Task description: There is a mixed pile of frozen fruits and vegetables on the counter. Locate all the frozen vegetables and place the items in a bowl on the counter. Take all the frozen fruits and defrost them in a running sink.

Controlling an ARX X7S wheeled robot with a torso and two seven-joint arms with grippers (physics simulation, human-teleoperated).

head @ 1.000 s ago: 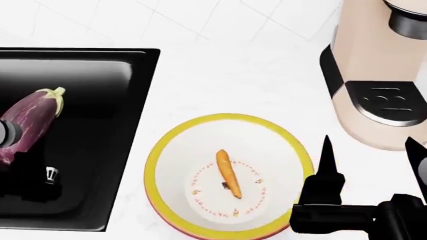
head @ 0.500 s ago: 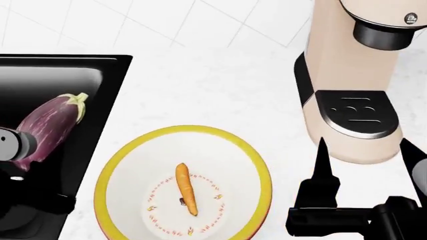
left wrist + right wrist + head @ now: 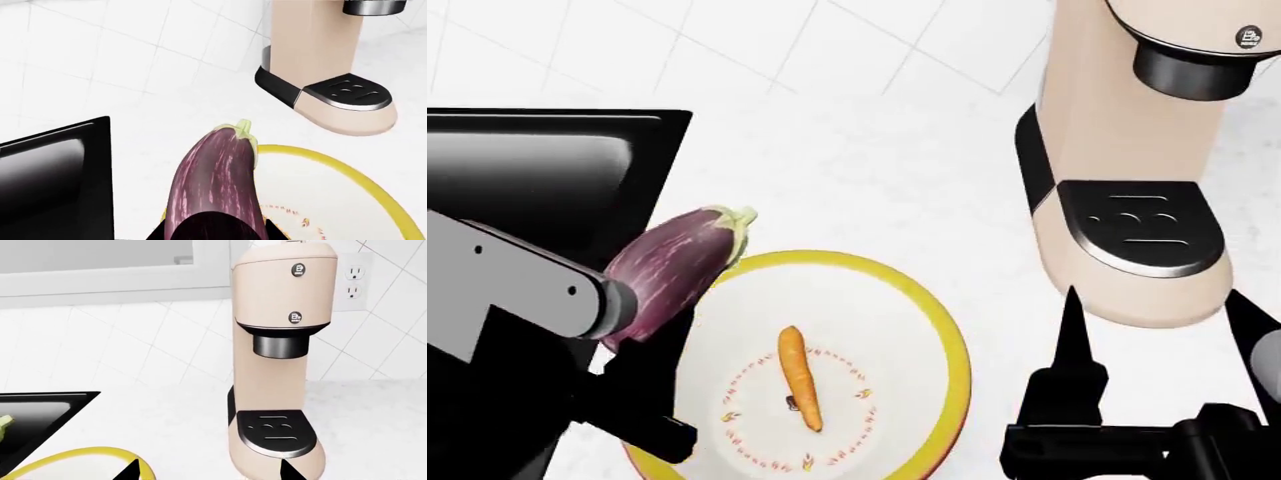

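Purple and glossy, the eggplant [image 3: 674, 265] is clamped at its blunt end by the left gripper [image 3: 627, 305], with its green cap pointing toward 1 o'clock in the head view. The fruit lies across the rim of the bowl [image 3: 941, 330] at about 10 o'clock of that bowl, between the bowl and the black sink [image 3: 547, 160]; whether it touches the rim cannot be told. In the left wrist view the eggplant [image 3: 217, 180] fills the centre, its held end hidden in the dark jaws, with the yellow bowl rim [image 3: 347, 167] just beyond it. A thin orange carrot [image 3: 798, 378] lies near the centre of the bowl, running from 12 to 6 o'clock among small orange-red marks. The white counter [image 3: 868, 170] carries the bowl, and a beige coffee machine [image 3: 1141, 150] stands at 2 o'clock of the bowl. The right gripper [image 3: 1161, 345] hovers at 3 o'clock of the bowl, its two black fingers spread apart and holding nothing, just in front of the machine's drip tray. The right wrist view shows the coffee machine [image 3: 280, 340] upright against the tiled wall [image 3: 133, 340].
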